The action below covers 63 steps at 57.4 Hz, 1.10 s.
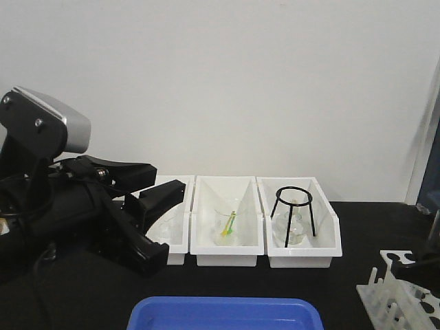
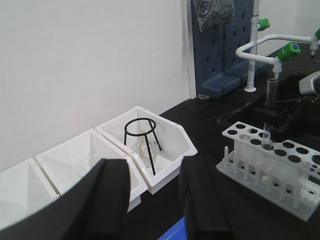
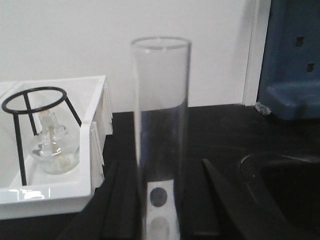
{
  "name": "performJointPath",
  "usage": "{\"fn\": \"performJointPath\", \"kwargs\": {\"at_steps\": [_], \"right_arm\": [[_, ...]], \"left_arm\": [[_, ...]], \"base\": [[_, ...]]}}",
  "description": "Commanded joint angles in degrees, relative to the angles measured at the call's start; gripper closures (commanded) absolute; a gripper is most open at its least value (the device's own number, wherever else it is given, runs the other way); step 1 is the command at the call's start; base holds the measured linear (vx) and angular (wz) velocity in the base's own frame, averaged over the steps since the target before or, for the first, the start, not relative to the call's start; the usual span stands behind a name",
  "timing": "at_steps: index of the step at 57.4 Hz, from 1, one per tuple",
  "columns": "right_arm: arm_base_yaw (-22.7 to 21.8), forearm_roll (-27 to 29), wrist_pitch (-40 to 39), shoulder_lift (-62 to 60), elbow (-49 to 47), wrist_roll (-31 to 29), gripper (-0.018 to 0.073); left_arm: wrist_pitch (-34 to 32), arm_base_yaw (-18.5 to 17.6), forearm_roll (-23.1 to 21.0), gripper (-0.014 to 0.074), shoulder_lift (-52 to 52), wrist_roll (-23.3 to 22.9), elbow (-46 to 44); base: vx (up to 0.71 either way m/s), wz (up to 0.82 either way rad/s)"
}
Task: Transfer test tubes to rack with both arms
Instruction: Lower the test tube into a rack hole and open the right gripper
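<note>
At nine o'clock on our bench, our left arm (image 1: 62, 206), left gripper (image 2: 155, 167) fingers apart and bare, three white bins (image 1: 227, 260) at twelve, rack (image 2: 260, 167) at four, our right gripper (image 3: 162, 167) clamped on an upright test tube (image 3: 161, 100), lower end at a rack hole.

The exterior front-facing view looks level across the black desk (image 1: 371, 234) toward the white wall (image 1: 240, 82), three white plastic bins (image 1: 227, 258) at middle distance. The left wrist view peers between its own black fingers (image 2: 107, 200), rightward over those bins to the white plastic rack (image 2: 270, 165). The right wrist view sits very close behind a clear glass test tube (image 3: 160, 125). All three share the black wire tripod stand (image 1: 294, 206).
</note>
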Motion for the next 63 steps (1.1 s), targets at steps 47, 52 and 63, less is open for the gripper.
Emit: {"fn": "performJointPath", "kwargs": {"at_steps": [47,52,63], "right_arm": [[-0.39,-0.19,-8.05,8.03,-1.63,-0.53,0.0520],[-0.39,-0.19,-8.05,8.03,-1.63,-0.53,0.0472],[-0.39,0.12,-9.10,8.03,-1.63,-0.53,0.0299]], "left_arm": [[-4.13,0.14,-0.21,0.0220,-1.45,-0.05,-1.76],[-4.08,0.14,-0.21,0.0220,-1.45,-0.05,-1.76],[-3.37,0.14,-0.21,0.0220,-1.45,-0.05,-1.76]], "base": [[0.00,0.00],[0.00,0.00],[0.00,0.00]]}}
